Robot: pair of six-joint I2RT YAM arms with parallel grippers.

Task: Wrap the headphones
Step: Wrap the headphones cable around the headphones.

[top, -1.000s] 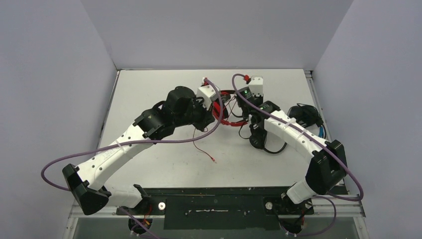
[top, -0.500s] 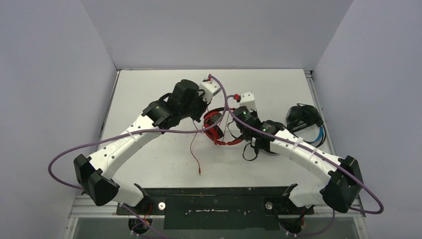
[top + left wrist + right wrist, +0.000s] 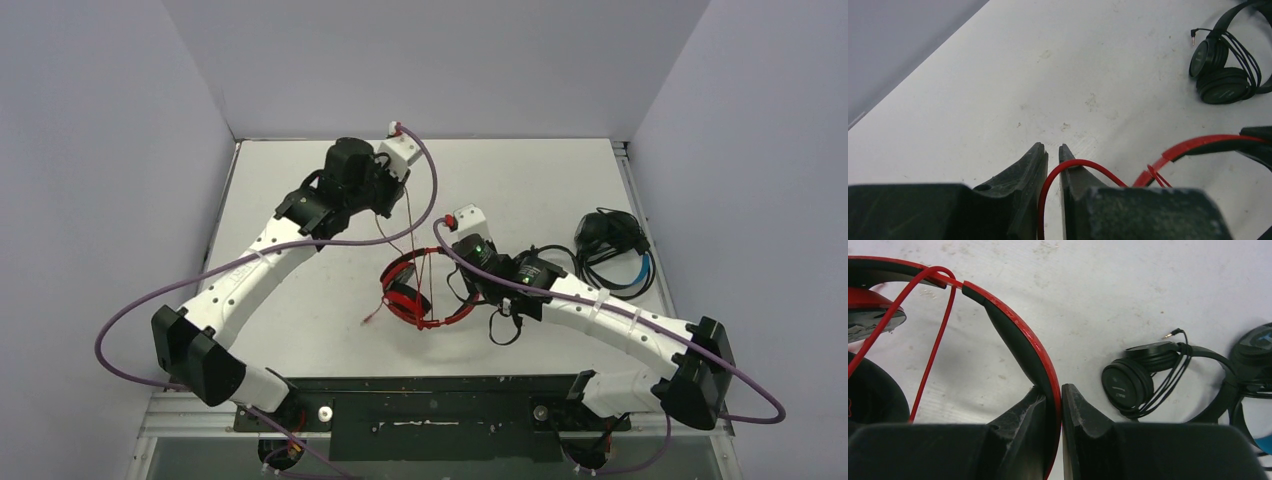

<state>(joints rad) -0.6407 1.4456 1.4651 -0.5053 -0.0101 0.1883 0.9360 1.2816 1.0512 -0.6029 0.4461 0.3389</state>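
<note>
Red headphones (image 3: pixel 405 298) nearer the bases now, headband inside right claw (image 3: pixel 1052 390)

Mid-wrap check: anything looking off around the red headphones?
Nothing damaged. The red cord runs from the red headphones, held by the right gripper, up to the left gripper, and its free end trails on the table left of them, unwrapped.

Left claw (image 3: pixel 1052 148), right claw (image 3: pixel 1053 388), both nearly closed
</note>
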